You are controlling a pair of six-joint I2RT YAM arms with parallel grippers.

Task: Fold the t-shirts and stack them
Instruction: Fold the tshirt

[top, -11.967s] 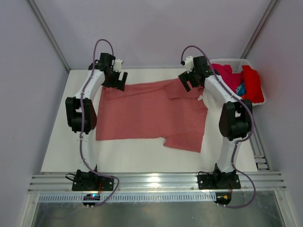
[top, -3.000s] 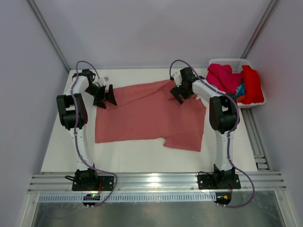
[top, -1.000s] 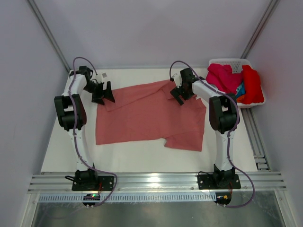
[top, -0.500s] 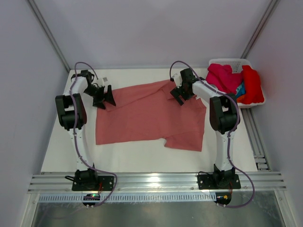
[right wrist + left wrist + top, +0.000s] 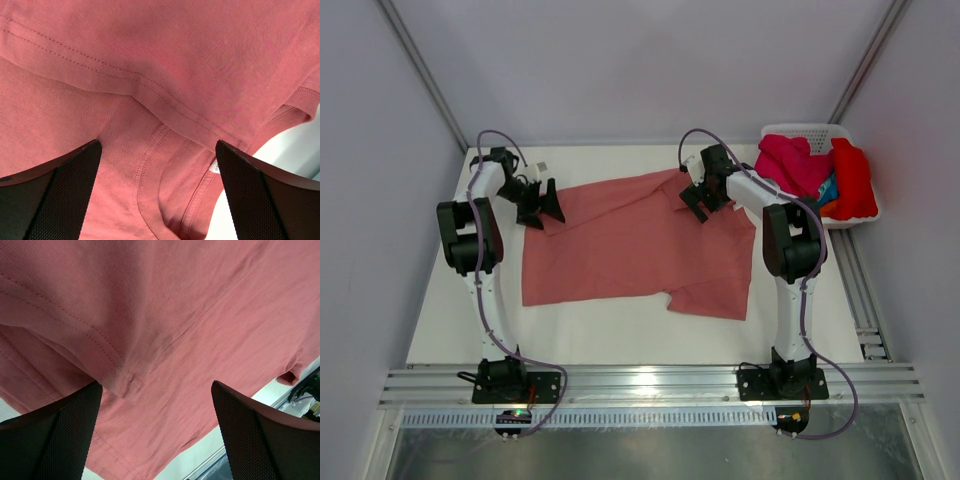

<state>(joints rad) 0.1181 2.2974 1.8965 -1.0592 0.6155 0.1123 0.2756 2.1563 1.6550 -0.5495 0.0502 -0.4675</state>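
A salmon-pink t-shirt (image 5: 635, 240) lies spread flat on the white table. My left gripper (image 5: 541, 206) hovers open over its far left corner, and the wrist view shows a stitched hem fold (image 5: 127, 382) between the wide black fingers (image 5: 50, 440). My right gripper (image 5: 699, 198) stands open over the shirt's far right part, where the ribbed collar (image 5: 150, 170) and a small white label (image 5: 215, 167) show between its fingers (image 5: 260, 200). Neither grips cloth. More t-shirts, magenta (image 5: 795, 165), bright red (image 5: 853, 178) and a bit of blue (image 5: 830, 188), are heaped in the basket.
The white plastic basket (image 5: 817, 131) stands at the far right corner of the table. Bare white table (image 5: 620, 330) runs in front of the shirt down to the metal rail (image 5: 650, 385) at the near edge. Grey walls enclose the sides and back.
The left gripper has slid a little toward the near side along the shirt's far left corner. The right gripper has come down lower, and the shirt looks the same.
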